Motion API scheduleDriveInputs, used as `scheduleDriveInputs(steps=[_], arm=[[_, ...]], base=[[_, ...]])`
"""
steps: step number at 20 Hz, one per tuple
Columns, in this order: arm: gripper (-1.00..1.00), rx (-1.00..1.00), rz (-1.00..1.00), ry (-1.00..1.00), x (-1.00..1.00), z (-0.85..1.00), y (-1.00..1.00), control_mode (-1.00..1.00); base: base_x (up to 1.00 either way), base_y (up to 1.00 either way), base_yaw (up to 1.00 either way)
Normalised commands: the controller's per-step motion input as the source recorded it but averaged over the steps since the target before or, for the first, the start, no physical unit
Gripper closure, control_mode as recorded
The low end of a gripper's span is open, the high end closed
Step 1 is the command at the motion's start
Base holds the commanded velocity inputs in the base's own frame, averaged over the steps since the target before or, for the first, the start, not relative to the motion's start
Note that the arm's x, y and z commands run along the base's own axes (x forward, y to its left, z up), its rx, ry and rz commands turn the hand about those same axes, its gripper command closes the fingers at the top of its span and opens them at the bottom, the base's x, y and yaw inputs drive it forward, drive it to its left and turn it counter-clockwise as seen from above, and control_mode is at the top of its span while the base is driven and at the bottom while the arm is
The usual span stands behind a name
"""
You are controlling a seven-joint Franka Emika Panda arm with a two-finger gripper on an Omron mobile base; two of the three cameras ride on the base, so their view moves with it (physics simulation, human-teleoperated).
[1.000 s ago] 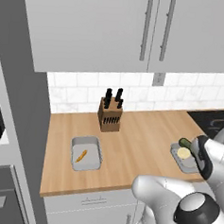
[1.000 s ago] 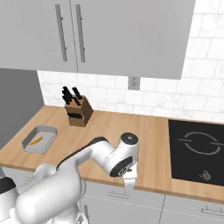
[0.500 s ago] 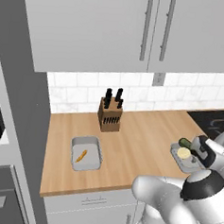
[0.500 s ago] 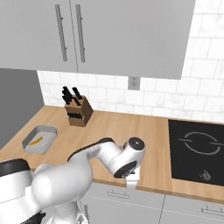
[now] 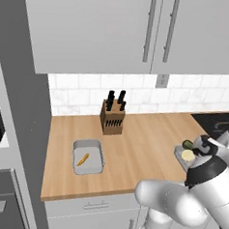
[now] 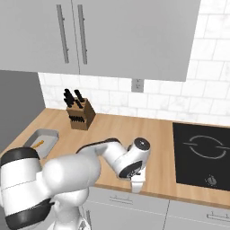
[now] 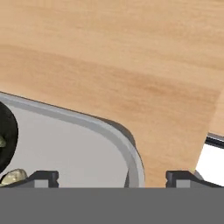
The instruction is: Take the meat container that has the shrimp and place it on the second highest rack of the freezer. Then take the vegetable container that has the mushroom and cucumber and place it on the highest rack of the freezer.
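Vegetable container (image 5: 180, 155) sits at right edge of left base frame, near front of the wooden desk (image 5: 143, 142), mostly hidden behind the arm; a pale mushroom (image 5: 187, 155) and dark green cucumber end (image 5: 187, 144) show in it. In hand view the same grey tray's rounded corner rim (image 7: 127, 144) fills lower left, with dark cucumber at far left edge and a bit of mushroom (image 7: 13, 176) at bottom left. Claw (image 7: 111, 177) hangs right over that corner rim, tips wide apart, one tip inside the tray, the other outside over the wood; nothing clamped between them.

Meat container (image 5: 88, 156) with an orange shrimp (image 5: 83, 159) lies lower left of centre in left base frame, well apart from the veg tray; in right base frame it is at far left (image 6: 42, 137). Knife block (image 5: 112, 118) stands behind it near the tiled wall. Black cooktop (image 6: 204, 155) at right of right base frame. Grey cabinets (image 5: 117, 29) across top.
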Motion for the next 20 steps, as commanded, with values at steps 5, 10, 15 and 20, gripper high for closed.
scheduleDriveInputs(steps=[5,10,15,20], arm=[[1.00,0.00,0.00,0.00,0.02,-0.02,0.23,-1.00],[1.00,0.00,0.00,0.00,-0.17,0.19,0.29,-1.00],[1.00,0.00,0.00,-0.07,-0.28,0.48,0.21,-1.00],[1.00,0.00,0.00,-0.15,-0.31,0.63,0.36,-1.00]], base=[[0.00,0.00,0.00],[0.00,0.00,0.00],[0.00,0.00,0.00],[0.00,0.00,0.00]])
